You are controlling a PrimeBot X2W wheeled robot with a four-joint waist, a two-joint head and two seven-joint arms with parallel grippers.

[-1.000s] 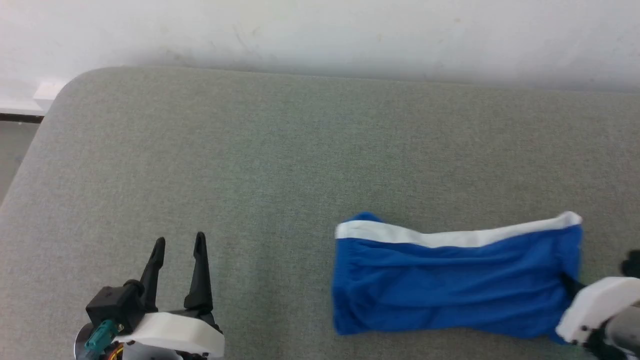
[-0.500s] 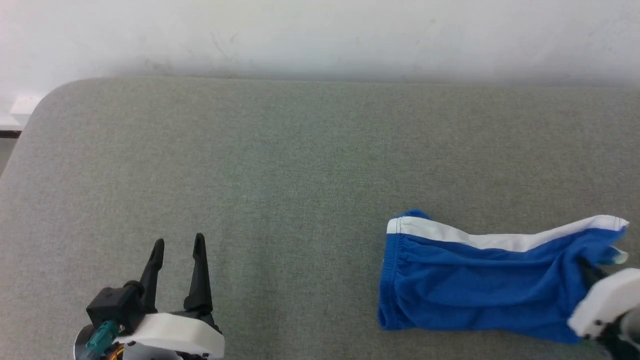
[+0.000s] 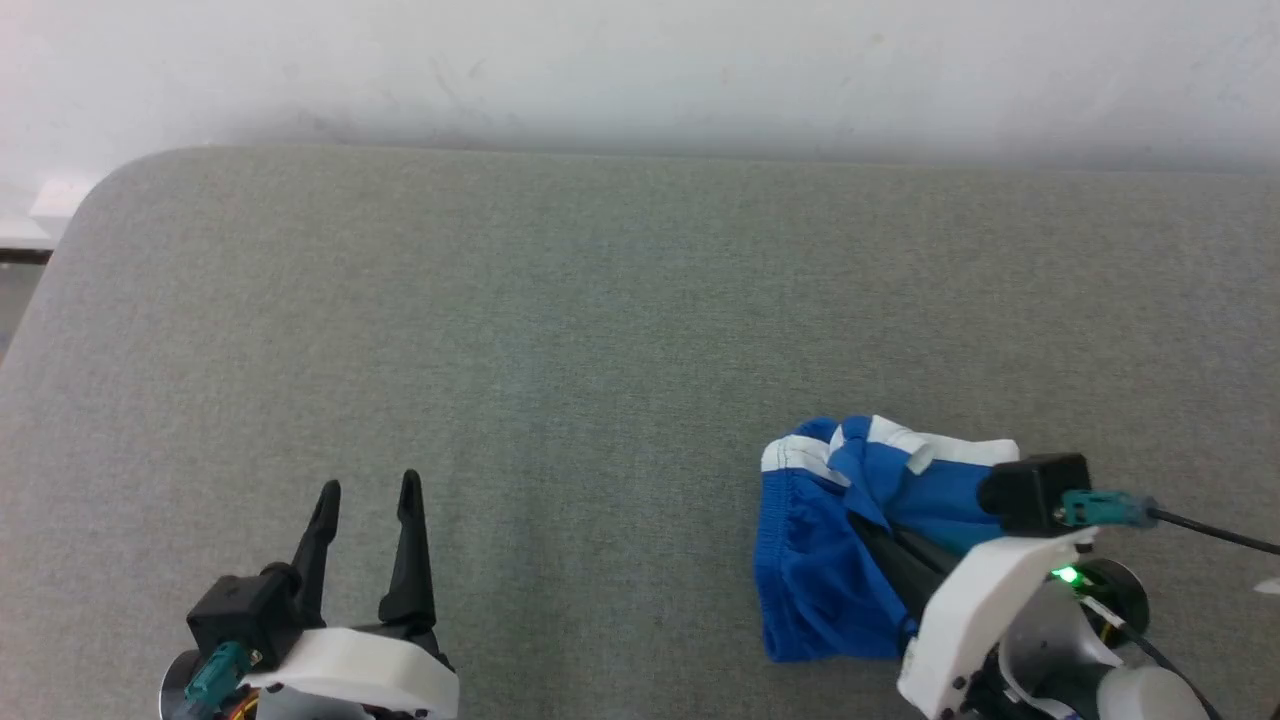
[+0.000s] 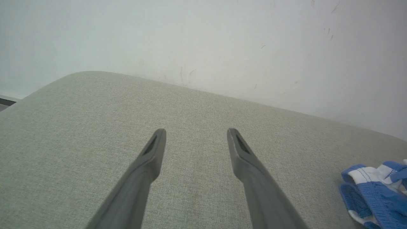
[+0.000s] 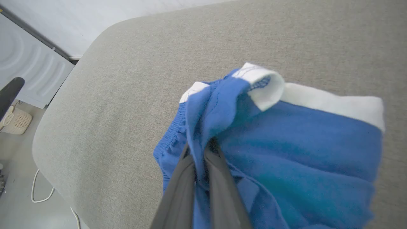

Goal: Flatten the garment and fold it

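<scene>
Garment (image 3: 812, 575) hides right jaws' tips

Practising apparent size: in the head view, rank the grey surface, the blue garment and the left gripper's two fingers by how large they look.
Largest: the grey surface.
Next: the blue garment, bunched up.
Smallest: the two fingers of the left gripper, though they are nearer the camera.

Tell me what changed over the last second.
The right gripper, shut on the garment's right end, swung in from the right edge of the head view. It carried that end leftward over the rest, so the garment that lay stretched out is now doubled and bunched. The left gripper stayed open and idle above the grey table.
</scene>
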